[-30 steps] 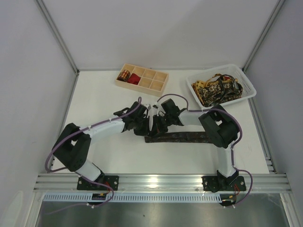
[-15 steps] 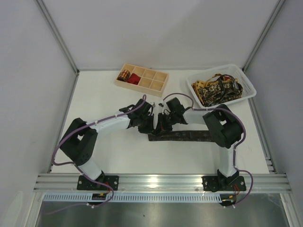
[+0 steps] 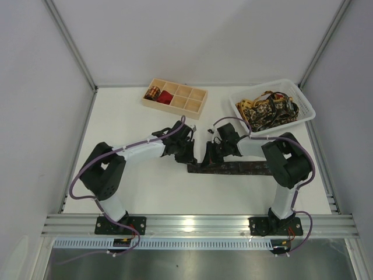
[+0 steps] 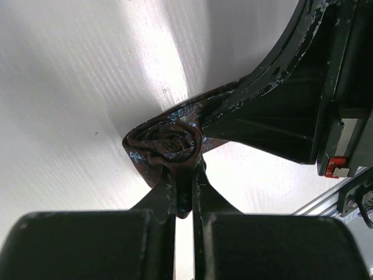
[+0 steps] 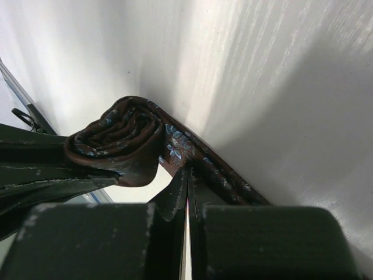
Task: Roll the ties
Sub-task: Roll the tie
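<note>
A dark brown tie (image 3: 233,168) with small blue flowers lies flat across the table's middle. Its left end is wound into a coil (image 4: 169,144), which also shows in the right wrist view (image 5: 119,137). My left gripper (image 3: 187,153) is shut on the coil (image 4: 183,175). My right gripper (image 3: 210,156) is shut on the tie's flat strip right beside the coil (image 5: 187,170). The two grippers almost touch. A gold-and-black coil (image 3: 153,92) and a red coil (image 3: 166,97) sit in the pale wooden tray (image 3: 195,104).
A white plastic basket (image 3: 306,108) at the back right holds a heap of gold-and-black ties (image 3: 268,108). The wooden tray stands at the back middle. Grey walls close in the left, right and back sides.
Both grippers have moved to the right along the tie with the coil between them. The flat stretch of tie is shorter, and its left end lies further right.
</note>
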